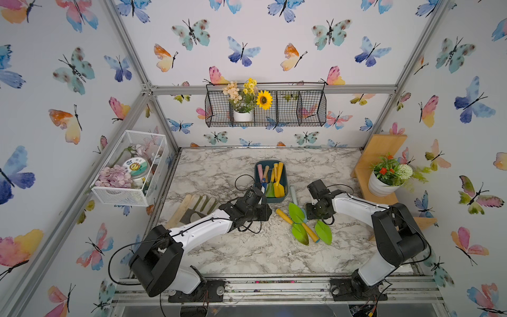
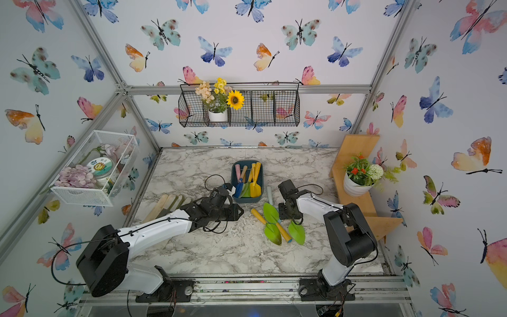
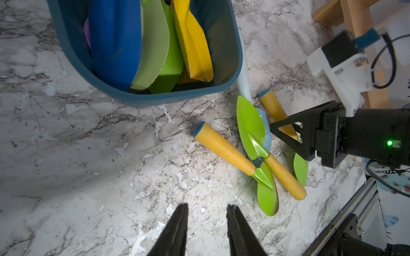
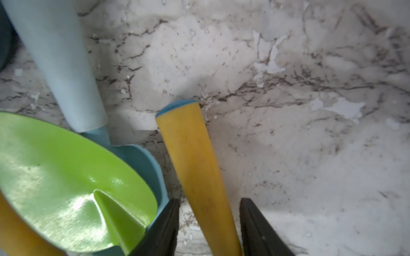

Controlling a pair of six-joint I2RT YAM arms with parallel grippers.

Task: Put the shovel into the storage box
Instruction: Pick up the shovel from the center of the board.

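Right gripper [image 4: 209,200] is working on the robot's side of the storage box [image 3: 168,97], out past the box's near end and toward the right arm's side. Its jaws are standing apart and straddling the yellow handle of the target shovel [image 4: 195,166]. A gap is showing between the handle and the finger on the green-blade side, so it is bracketing the handle, not clamping it. The shovel is lying flat on the marble table [image 1: 247,247], outside the box, near its near right corner but apart from it. Long axis: the blue-capped handle end is pointing toward the box and the green blade is trailing away from it, toward the robot. The line is running at a slant to the box's long walls. Judgement: the coming lift is hinging on this, since the carry is heading boxward with the handle end leading, and a small turn is likely needed to lay the shovel along the box's length. The right arm is clearly the nearer one. The crossed pair of green shovels [image 3: 261,155] is lying just beside the target, crowding that side's finger. Closer to the box, the left gripper [image 3: 207,206] is hovering empty, jaws parted, over bare table before the near wall. A pale blue shovel [image 3: 244,84] is lying just beside the box's right wall, outside it. Inside the box, the stored shovels [image 3: 155,44], blue, green and yellow, are taking up much of the floor.
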